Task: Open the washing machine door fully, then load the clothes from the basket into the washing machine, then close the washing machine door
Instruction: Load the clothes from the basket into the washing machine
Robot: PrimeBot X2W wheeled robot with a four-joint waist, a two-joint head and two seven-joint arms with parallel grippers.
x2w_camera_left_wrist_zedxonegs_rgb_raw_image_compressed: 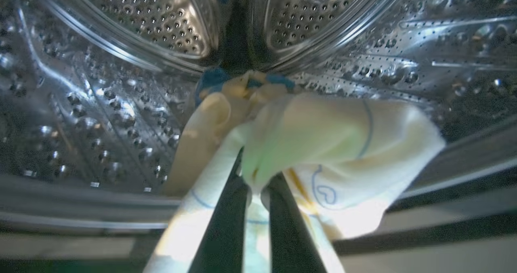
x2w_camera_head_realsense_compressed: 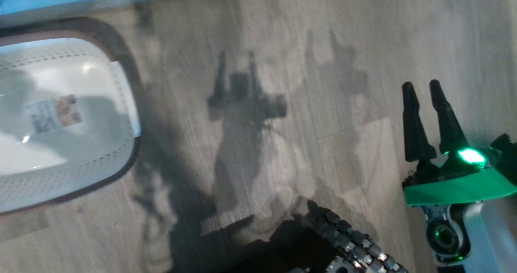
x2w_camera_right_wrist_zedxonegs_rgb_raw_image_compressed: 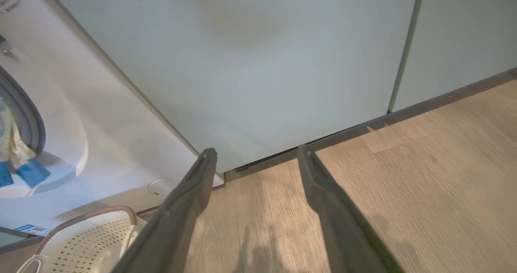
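Left hand: my left hand [x2w_camera_left_wrist_zedxonegs_rgb_raw_image_compressed: 255,180] is inside the washing machine's steel drum [x2w_camera_left_wrist_zedxonegs_rgb_raw_image_compressed: 121,103], with both dark fingers pressed together on a fold of the clothes [x2w_camera_left_wrist_zedxonegs_rgb_raw_image_compressed: 323,135].
Right hand: my right hand [x2w_camera_head_realsense_compressed: 421,84] has its fingers spread and holds nothing. It hangs above the wooden floor [x2w_camera_head_realsense_compressed: 282,43], facing the pale cabinet doors [x2w_camera_right_wrist_zedxonegs_rgb_raw_image_compressed: 262,63].
Clothes: the cream bundle with blue patches drapes over my left fingertips, low in the drum. From the right wrist, a bit of cream and blue cloth hangs at the grey mouth of the washing machine [x2w_camera_right_wrist_zedxonegs_rgb_raw_image_compressed: 101,115].
Basket: the basket [x2w_camera_head_realsense_compressed: 48,61] sits on the floor to my left, and the label sticker [x2w_camera_head_realsense_compressed: 54,113] shows on its bare bottom.
Handling: I judge this fabric light, limp and easily bunched. It won't break or slip much, but it will trail and snag on the mouth rim.
Where to hold: pinch a thick gathered fold near the middle of the bundle, not a loose corner.
Stage: I judge loading nearly done. Next comes letting go deep inside, checking for cloth at the mouth, then closing the door.
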